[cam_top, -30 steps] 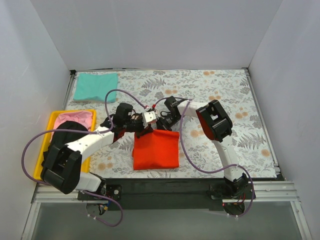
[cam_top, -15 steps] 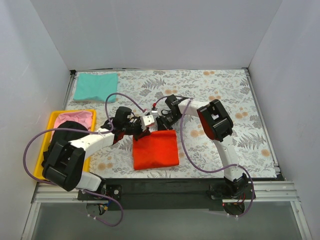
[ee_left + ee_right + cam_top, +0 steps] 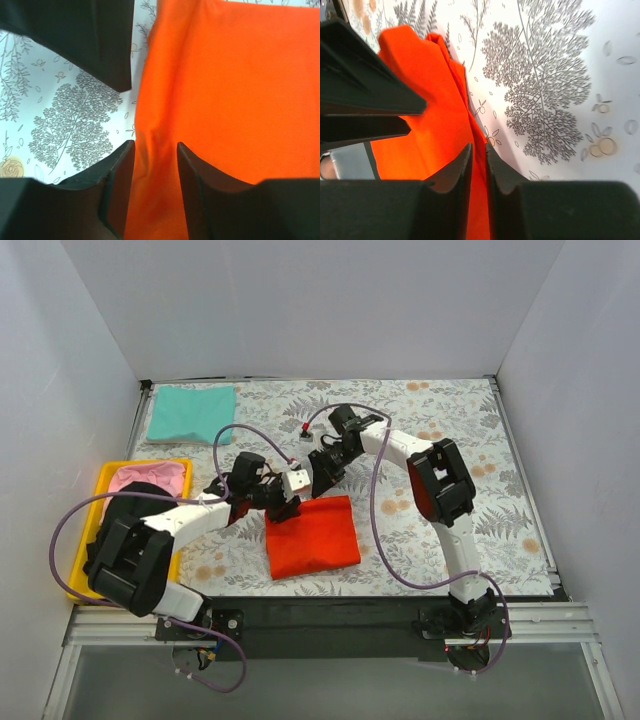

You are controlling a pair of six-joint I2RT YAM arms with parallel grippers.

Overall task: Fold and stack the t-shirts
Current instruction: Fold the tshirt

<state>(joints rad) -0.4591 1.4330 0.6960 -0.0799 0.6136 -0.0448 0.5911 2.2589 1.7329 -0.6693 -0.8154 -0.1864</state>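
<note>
The orange-red t-shirt (image 3: 312, 537) lies folded as a slightly tilted rectangle near the front middle. My left gripper (image 3: 288, 506) is at its far left corner. In the left wrist view the fingers (image 3: 155, 145) are partly open at a wrinkled bunch of the orange cloth (image 3: 230, 90). My right gripper (image 3: 316, 488) is at the shirt's far edge. In the right wrist view its fingers (image 3: 478, 146) are almost together on the thin edge of the orange cloth (image 3: 425, 105). The teal t-shirt (image 3: 191, 412) lies folded at the far left. The pink t-shirt (image 3: 150, 478) and the black t-shirt (image 3: 135, 500) are in the tray.
The yellow plastic tray (image 3: 104, 480) stands at the left edge. The grey floral cloth (image 3: 450, 410) covers the table. White walls close in the back and both sides. Purple cables loop over both arms.
The right arm has swung away from me. The left gripper has barely moved sideways. The orange-red shirt has turned slightly, its far edge now tilted.
</note>
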